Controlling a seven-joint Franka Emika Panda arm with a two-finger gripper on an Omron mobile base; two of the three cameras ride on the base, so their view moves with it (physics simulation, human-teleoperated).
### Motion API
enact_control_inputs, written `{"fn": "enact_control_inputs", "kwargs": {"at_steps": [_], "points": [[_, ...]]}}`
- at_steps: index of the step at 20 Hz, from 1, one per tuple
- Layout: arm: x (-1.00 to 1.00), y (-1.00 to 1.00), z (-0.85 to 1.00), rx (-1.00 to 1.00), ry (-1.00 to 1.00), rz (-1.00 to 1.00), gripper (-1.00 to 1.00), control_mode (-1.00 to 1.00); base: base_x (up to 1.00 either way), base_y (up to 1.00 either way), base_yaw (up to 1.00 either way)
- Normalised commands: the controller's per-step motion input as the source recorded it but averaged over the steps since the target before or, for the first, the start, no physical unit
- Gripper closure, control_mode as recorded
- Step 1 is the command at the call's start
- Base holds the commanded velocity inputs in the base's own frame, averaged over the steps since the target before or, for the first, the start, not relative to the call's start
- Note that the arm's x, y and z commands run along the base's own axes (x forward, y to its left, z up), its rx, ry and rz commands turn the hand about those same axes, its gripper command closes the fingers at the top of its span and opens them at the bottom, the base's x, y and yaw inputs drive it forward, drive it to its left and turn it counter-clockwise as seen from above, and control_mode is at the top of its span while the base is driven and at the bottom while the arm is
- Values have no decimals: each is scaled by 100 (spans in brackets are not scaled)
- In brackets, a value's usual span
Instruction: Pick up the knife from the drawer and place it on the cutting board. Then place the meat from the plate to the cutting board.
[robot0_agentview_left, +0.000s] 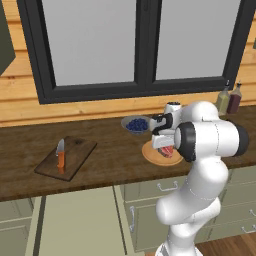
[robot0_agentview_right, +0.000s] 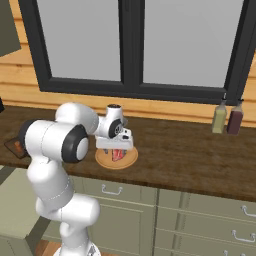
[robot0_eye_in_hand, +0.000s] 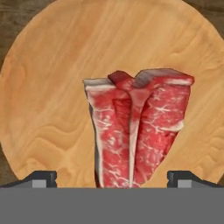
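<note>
The red-pink meat (robot0_eye_in_hand: 135, 131) lies on the round tan plate (robot0_eye_in_hand: 52, 87), seen up close in the hand view. My gripper (robot0_eye_in_hand: 113, 179) hangs right over it, open, one fingertip (robot0_eye_in_hand: 41, 178) on each side of the slab and nothing held. From the base views the gripper (robot0_agentview_left: 165, 144) points down at the plate (robot0_agentview_left: 151, 156) near the counter's front edge. The knife (robot0_agentview_left: 60, 155), with its orange handle, rests on the dark cutting board (robot0_agentview_left: 75, 155) to the left. The pale green drawer (robot0_agentview_left: 75, 220) juts out below the counter.
A grey bowl of blue berries (robot0_agentview_left: 136, 124) stands just behind the plate. Two bottles (robot0_agentview_right: 226, 116) stand at the back right by the window wall. Closed drawers with silver handles (robot0_agentview_right: 112, 190) line the cabinet front. Bare counter stretches between board and plate.
</note>
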Motion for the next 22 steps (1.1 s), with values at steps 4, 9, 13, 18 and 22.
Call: {"fn": "enact_control_inputs", "kwargs": {"at_steps": [4,9,13,18,22], "points": [[-8,0,-20,0,0,0,-100,-100,0,0,0],[-17,0,-2,0,0,0,-100,-100,0,0,0],[-2,0,-4,0,0,0,-100,-100,0,0,0],[2,0,-13,0,0,0,-100,-100,0,0,0],[2,0,-25,0,0,0,-100,-100,0,0,0]]}}
